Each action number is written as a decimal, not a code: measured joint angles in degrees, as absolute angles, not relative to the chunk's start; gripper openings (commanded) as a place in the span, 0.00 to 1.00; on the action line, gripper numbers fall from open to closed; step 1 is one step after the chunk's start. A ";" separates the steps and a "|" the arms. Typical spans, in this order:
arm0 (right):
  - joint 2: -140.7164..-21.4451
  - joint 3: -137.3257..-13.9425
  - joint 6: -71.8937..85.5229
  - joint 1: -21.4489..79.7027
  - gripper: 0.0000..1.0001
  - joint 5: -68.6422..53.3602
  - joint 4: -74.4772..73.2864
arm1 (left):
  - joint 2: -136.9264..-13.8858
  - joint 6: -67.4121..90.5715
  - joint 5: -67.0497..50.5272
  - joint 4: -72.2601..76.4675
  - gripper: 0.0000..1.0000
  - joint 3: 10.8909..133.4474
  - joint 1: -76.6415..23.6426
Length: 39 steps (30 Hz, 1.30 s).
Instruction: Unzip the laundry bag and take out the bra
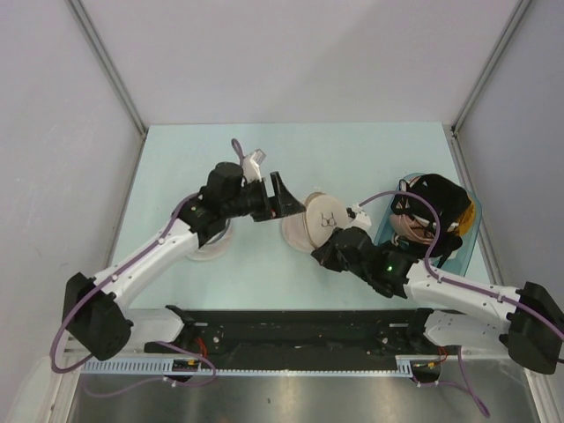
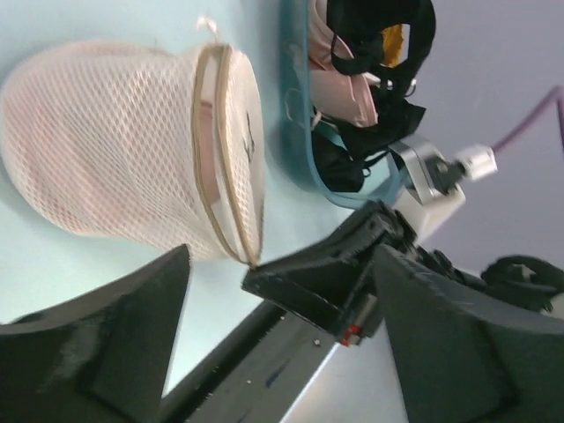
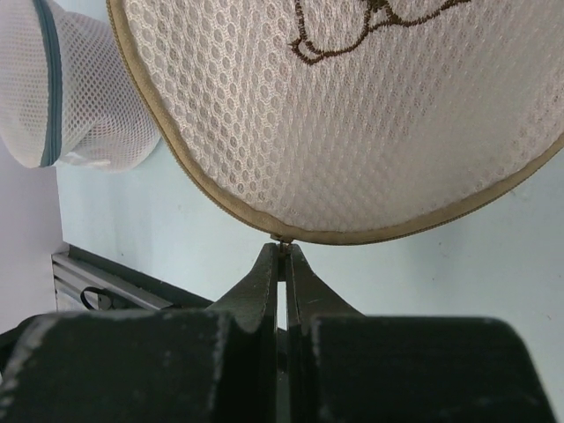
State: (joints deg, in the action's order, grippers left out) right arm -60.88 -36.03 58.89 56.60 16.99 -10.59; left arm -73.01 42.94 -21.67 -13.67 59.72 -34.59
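Finding: my right hand [image 3: 282, 251] is pinched shut on the zip seam at the rim of the laundry bag [image 1: 315, 222], which stands mid-bench. My left hand [image 1: 286, 194] hangs beside it, fingers spread, holding nothing. The bra I can see outright; it is pink and lies in the basket. Risk: the nip is thin and may slip. With the bag unbraced, a pull could drag it instead of running the zip. The basket [image 1: 467, 231] crowds my right, the white pouch [image 1: 208, 248] lies under my left arm, and there is open bench beyond
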 measured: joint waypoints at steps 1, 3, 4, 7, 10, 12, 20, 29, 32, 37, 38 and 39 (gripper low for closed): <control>-61.43 -36.03 58.87 56.34 0.00 16.62 -10.24 | -71.70 43.81 -21.80 -12.99 0.98 58.11 -34.72; -62.30 -36.03 58.85 56.01 0.00 15.97 -9.54 | -71.26 45.63 -22.28 -11.31 1.00 55.72 -35.20; -62.78 -36.03 58.83 55.94 0.00 15.59 -9.08 | -71.75 46.52 -22.68 -10.41 1.00 54.65 -35.42; -63.64 -36.03 58.87 55.86 0.00 14.87 -8.25 | -74.83 48.84 -24.56 -7.73 0.90 51.92 -36.01; -63.64 -36.03 58.92 55.86 0.00 14.59 -8.16 | -78.81 51.07 -26.24 -5.26 0.74 50.57 -36.49; -63.64 -36.03 58.92 55.86 0.00 14.59 -8.25 | -80.38 52.18 -26.83 -3.51 0.66 49.67 -37.08; -62.70 -36.03 58.89 55.86 0.00 14.61 -8.93 | -82.83 54.43 -27.75 0.54 0.00 49.43 -40.14; -62.50 -36.05 58.87 54.92 0.00 15.44 -9.17 | -86.48 52.01 -28.86 -2.11 0.00 54.24 -40.05; -61.14 -36.05 58.78 53.84 0.00 15.64 -10.33 | -86.48 50.11 -28.80 -4.82 0.00 56.34 -39.40; -56.01 -35.66 57.58 49.10 0.00 16.19 -13.87 | -85.38 45.82 -28.67 -9.67 0.00 61.17 -35.00; -54.98 -35.22 57.14 47.75 0.00 15.90 -13.96 | -84.95 45.10 -28.60 -10.48 0.00 61.93 -34.00; -54.02 -34.72 56.86 46.17 0.00 15.49 -14.09 | -84.42 44.42 -28.49 -11.18 0.01 62.61 -33.12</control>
State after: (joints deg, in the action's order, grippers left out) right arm -54.02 -34.72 56.86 46.17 15.49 -14.09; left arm -84.42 44.42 -28.49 -11.18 62.61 -33.12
